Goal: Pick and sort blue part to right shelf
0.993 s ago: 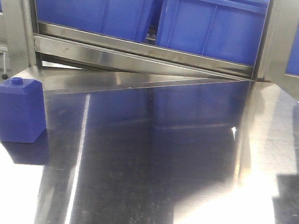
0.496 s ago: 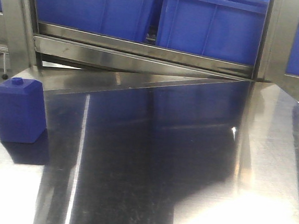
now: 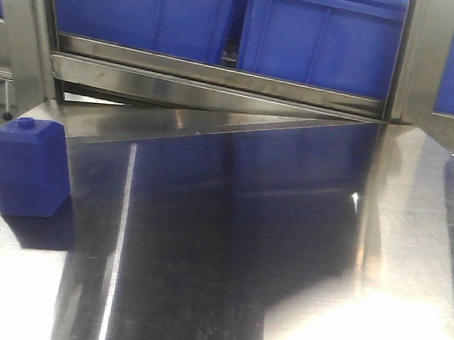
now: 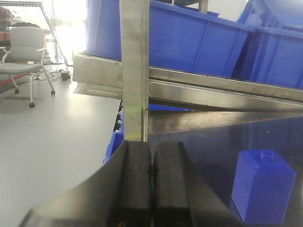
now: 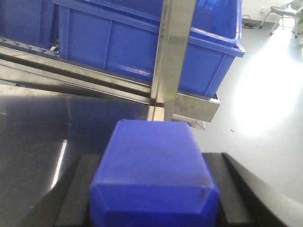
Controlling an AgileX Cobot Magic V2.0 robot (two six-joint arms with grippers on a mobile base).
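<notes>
front view looks low across the table (image 3: 282,262) at the shelf (image 3: 219,78); both wrist views face it closely.

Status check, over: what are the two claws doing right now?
Left claw shut, empty. Right claw shut on blue part. Right shelf ahead, its post dead centre.

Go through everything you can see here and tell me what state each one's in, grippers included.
Left gripper: jaws shut, empty.
Right gripper: jaws shut on the blue part.
Blue part: clamped, cap end out of sight.
Studded blue block: upright on the table, free of both grippers.
Blue crates: sitting on the rack, open-topped, contents hidden.
</notes>
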